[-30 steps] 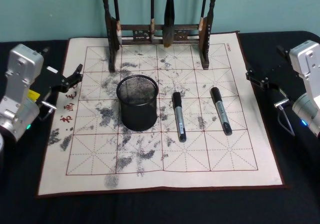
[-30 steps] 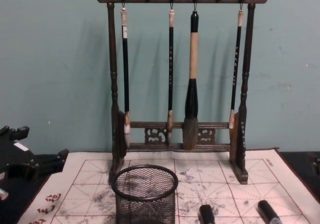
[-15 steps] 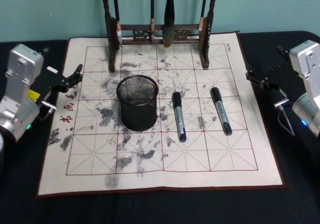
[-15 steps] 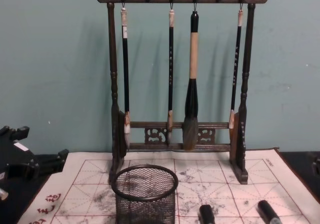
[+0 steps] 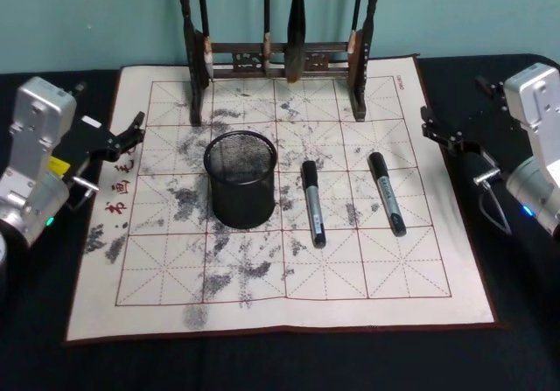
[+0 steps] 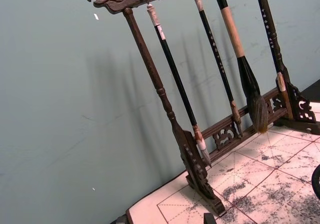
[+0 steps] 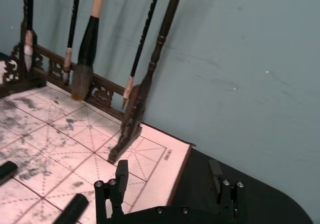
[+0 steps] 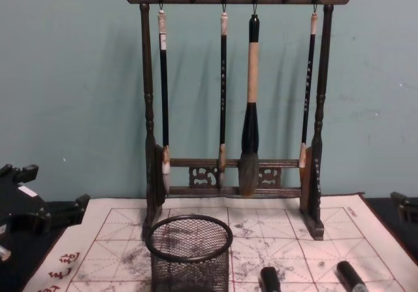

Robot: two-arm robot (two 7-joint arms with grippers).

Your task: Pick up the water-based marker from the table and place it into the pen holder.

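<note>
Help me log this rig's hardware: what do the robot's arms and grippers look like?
Both arms end in boxy silver-grey housings above rounded grey joints. The left arm carries a yellow label and a small green light. The right arm has a blue light and a thin looping cable. The left gripper and right gripper are black, and the right one's blocky fingers show small silver screws.

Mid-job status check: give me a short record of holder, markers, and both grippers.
holder: upright on mat, no marker inside
inner marker: flat, just right of holder
outer marker: flat, farther right
left gripper: open, empty, mat's left edge
right gripper: open, empty, mat's right edge
rack: behind holder
</note>
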